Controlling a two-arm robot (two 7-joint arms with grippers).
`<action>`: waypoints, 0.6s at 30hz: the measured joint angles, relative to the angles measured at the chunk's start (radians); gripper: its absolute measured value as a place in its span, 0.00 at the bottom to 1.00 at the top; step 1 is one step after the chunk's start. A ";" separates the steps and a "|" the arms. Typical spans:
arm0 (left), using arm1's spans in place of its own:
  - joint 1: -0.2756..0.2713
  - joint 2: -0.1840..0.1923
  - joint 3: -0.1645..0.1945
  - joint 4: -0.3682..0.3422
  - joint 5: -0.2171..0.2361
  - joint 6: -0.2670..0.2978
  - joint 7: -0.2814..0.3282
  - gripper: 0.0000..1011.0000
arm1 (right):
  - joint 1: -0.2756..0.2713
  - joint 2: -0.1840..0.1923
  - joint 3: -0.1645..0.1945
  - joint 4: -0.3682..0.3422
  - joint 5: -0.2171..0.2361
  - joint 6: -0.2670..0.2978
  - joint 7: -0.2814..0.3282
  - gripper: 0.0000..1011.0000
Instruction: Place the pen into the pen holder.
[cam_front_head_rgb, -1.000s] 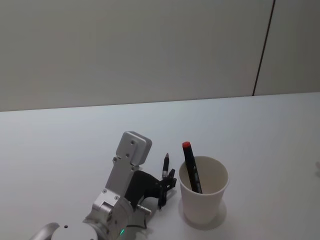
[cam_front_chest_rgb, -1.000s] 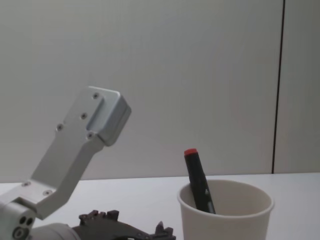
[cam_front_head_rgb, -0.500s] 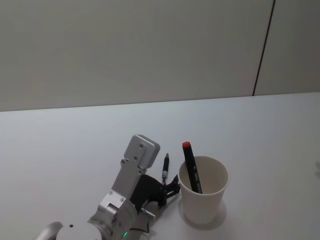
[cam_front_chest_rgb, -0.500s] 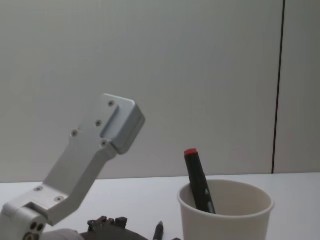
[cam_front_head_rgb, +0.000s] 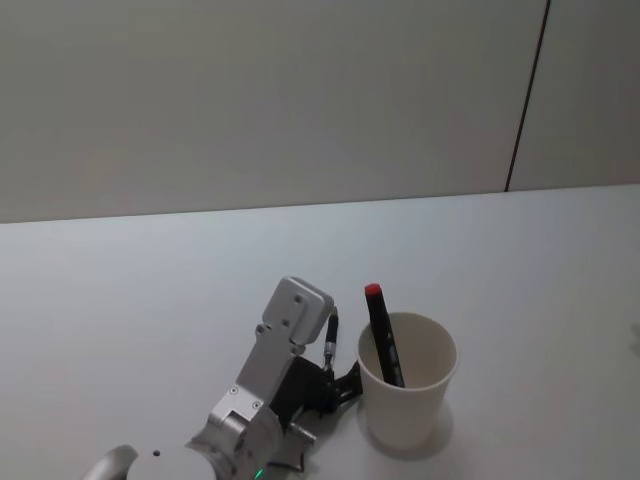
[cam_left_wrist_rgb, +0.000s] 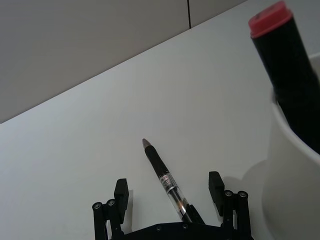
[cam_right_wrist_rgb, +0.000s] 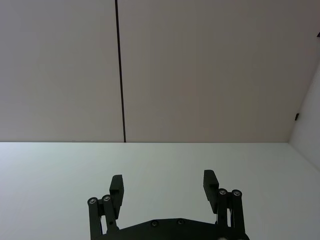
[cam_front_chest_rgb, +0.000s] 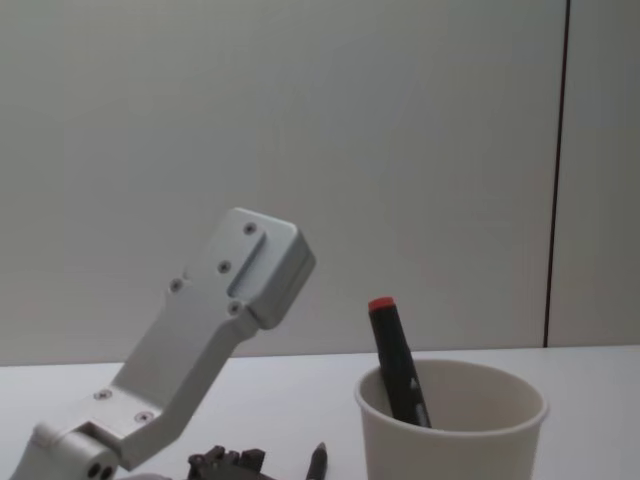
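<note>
Silver-grey left arm (cam_front_head_rgb: 262, 375) at lower left of centre in the head view, its boxy wrist housing (cam_front_head_rgb: 300, 308) tilted upward; in the chest view it climbs from the lower left corner. Black left tool (cam_left_wrist_rgb: 168, 186) low over the white surface (cam_front_head_rgb: 150, 280) at the arm's forward end, just left of the pen holder (cam_front_head_rgb: 412, 405). Its fingers (cam_left_wrist_rgb: 121, 192) are spread wide and grip nothing. Slim pen (cam_left_wrist_rgb: 164, 175), with a dark barrel, a clear section and a greyish point, lying along the surface between those fingers and touching neither. The point aims toward the far wall (cam_front_head_rgb: 250, 100), and the near end is hidden under the tool's body. In the head view the pen shows as a thin line between the wrist housing and the pen holder, outside the cup and just beside it. Black marker (cam_front_head_rgb: 381, 340) with a red cap, standing tilted inside the pen holder, the cap well above the rim. Off-white paper pen holder with rolled rim and tapered sides, upright on the surface, right of centre in the lower half of the head view. In the left wrist view its side looms close beside the tool. Black right tool (cam_right_wrist_rgb: 163, 181), seen from its own wrist camera above the white surface and facing the wall, fingers wide apart and holding nothing. Grey wall of plain panels, one dark vertical seam (cam_front_head_rgb: 527, 95) at upper right of the head view.
</note>
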 joint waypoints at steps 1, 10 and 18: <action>0.001 -0.003 0.000 0.002 0.000 0.000 0.002 0.99 | 0.000 0.000 0.000 0.000 0.000 0.000 0.000 0.99; 0.012 -0.015 -0.001 0.010 -0.019 -0.015 0.033 0.99 | 0.000 0.000 0.000 0.000 0.000 0.000 0.000 0.99; 0.026 -0.021 -0.013 0.017 -0.058 -0.048 0.074 0.99 | 0.000 0.000 0.000 0.000 0.000 0.000 0.000 0.99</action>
